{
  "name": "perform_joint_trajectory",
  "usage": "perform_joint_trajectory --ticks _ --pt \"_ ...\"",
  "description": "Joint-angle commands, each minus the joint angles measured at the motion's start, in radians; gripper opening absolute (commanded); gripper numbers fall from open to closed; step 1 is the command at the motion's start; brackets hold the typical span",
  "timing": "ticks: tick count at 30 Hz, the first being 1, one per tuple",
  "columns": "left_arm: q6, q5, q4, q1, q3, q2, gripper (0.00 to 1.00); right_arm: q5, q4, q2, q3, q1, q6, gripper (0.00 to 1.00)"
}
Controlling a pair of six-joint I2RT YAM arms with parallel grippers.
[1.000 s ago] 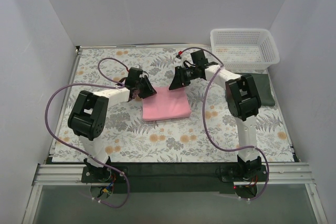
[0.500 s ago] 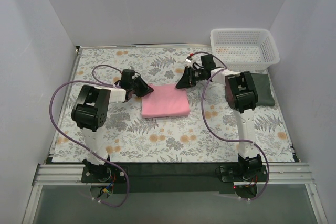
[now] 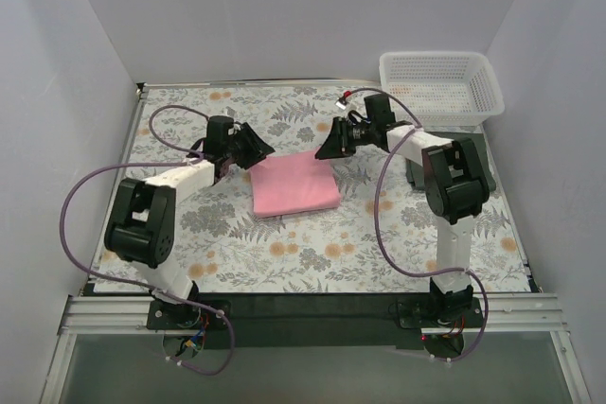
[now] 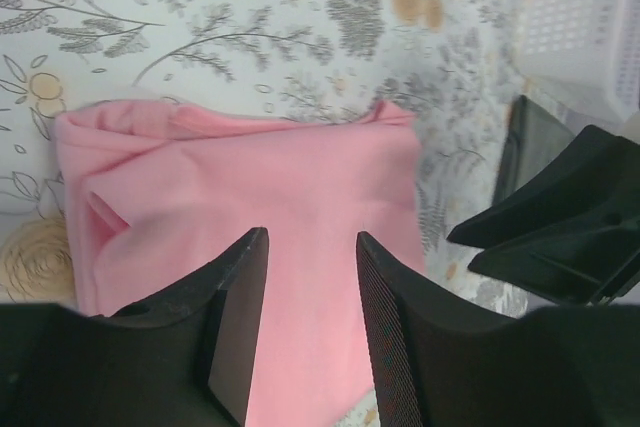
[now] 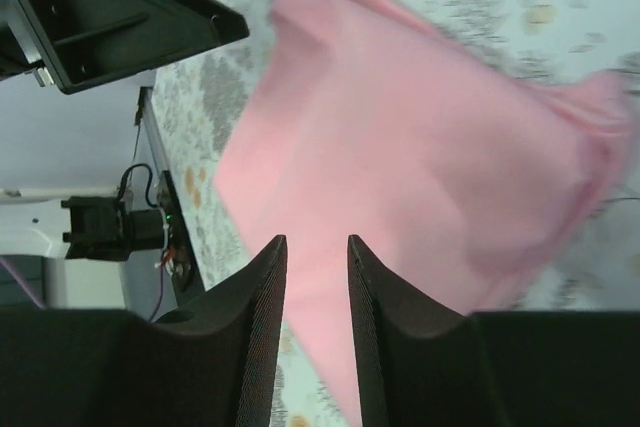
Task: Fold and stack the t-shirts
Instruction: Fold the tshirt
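Found the light pink, soft cloth t-shirt folded into a flat rectangle at mid floral-patterned tabletop. Saw the black left gripper and black right gripper above its far corners, both slightly spread, pinching nothing. Judged it light and limp; best pinched through all layers at an edge.

You've got plain white walls on three sides, with flat, even light. A floral table cloth with grey leaves and orange blooms covers the table. A white mesh basket sits at its far right corner. A black strip and a metal rail run along the near edge.
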Motion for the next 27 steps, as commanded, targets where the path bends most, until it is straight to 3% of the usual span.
perform_joint_trajectory --ticks 1,6,12,18,23,27 --pt "0.032 -0.021 -0.057 -0.036 -0.043 -0.173 0.39 -0.003 0.086 -0.149 -0.092 0.069 0.033 0.33" --pt "0.008 -0.009 -0.083 -0.061 -0.152 -0.223 0.34 -0.016 0.143 -0.154 -0.202 0.129 0.052 0.34" --pt "-0.014 -0.058 -0.009 -0.038 -0.18 -0.06 0.19 0.012 0.175 -0.022 -0.204 0.124 -0.019 0.34" --pt "-0.044 -0.026 0.023 0.021 -0.158 0.072 0.13 0.038 0.187 0.037 -0.249 0.037 -0.068 0.34" --pt "-0.022 -0.002 0.002 0.025 -0.152 0.047 0.16 0.003 0.189 -0.003 -0.259 0.014 -0.054 0.34" --pt "0.012 0.038 -0.037 0.012 -0.149 -0.054 0.34 0.009 0.192 -0.112 -0.267 0.047 -0.022 0.34"
